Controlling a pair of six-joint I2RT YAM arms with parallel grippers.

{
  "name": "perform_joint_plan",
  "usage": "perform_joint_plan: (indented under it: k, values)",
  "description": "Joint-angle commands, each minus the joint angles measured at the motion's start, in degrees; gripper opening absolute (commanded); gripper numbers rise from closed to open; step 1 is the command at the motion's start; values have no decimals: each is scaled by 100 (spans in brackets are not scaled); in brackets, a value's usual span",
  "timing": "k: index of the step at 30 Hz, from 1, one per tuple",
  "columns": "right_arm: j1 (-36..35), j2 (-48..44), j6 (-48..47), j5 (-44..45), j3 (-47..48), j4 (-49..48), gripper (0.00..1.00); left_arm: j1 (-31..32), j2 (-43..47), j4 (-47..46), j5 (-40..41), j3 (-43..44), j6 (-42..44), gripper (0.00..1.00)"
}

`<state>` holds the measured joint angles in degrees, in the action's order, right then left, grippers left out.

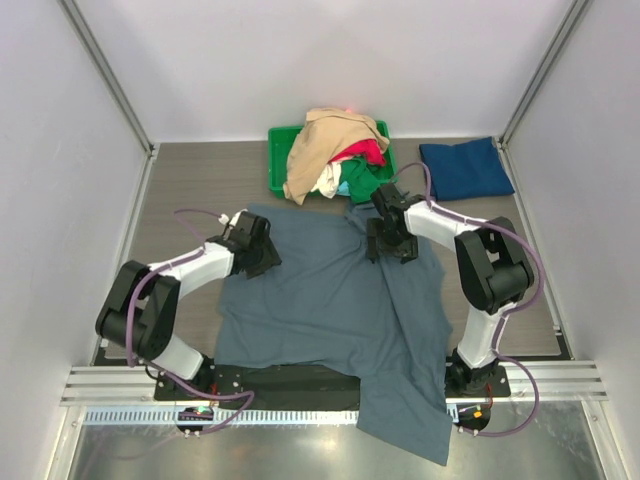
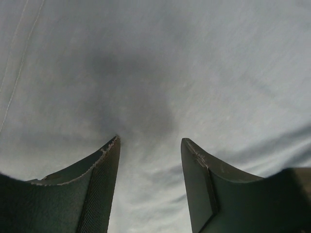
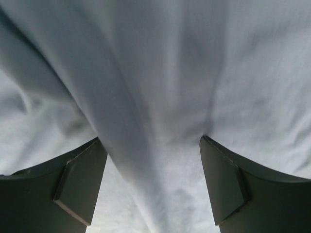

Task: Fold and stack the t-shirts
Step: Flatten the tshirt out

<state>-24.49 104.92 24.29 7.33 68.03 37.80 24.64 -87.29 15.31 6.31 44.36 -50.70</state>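
A large slate grey-blue t-shirt (image 1: 330, 310) lies spread across the middle of the table, and its lower right part hangs over the near edge. My left gripper (image 1: 266, 262) is open at the shirt's upper left edge. In the left wrist view, the left gripper (image 2: 150, 141) has its tips down on flat cloth (image 2: 160, 73). My right gripper (image 1: 386, 247) is open at the shirt's upper right. In the right wrist view, a raised ridge of the cloth (image 3: 146, 160) runs between the open jaws of the right gripper (image 3: 153, 141). A folded dark navy-teal t-shirt (image 1: 465, 168) lies at the back right.
A green plastic bin (image 1: 280, 165) stands at the back centre. It holds a heap of tan (image 1: 325, 140), red (image 1: 362, 152), green (image 1: 360, 180) and white (image 1: 326, 182) shirts. Walls close in the left, right and back sides. A metal rail (image 1: 300, 382) runs along the near edge.
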Motion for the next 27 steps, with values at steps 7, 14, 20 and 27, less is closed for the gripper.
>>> perform_joint_plan:
  k: [7,14,20,27]
  values:
    - [541,1142,-162,-110,930,-133,81,-380,-1150,403,336,767,209,53]
    - [1104,1986,-267,66,2247,34,81,-1215,-1607,288,160,1231,297,53]
    - [1210,2681,-452,-48,3479,201,81,-1559,-1941,323,3,1874,315,52]
    - [1254,2868,-724,75,5007,745,81,-1577,-1722,736,-112,2806,376,55]
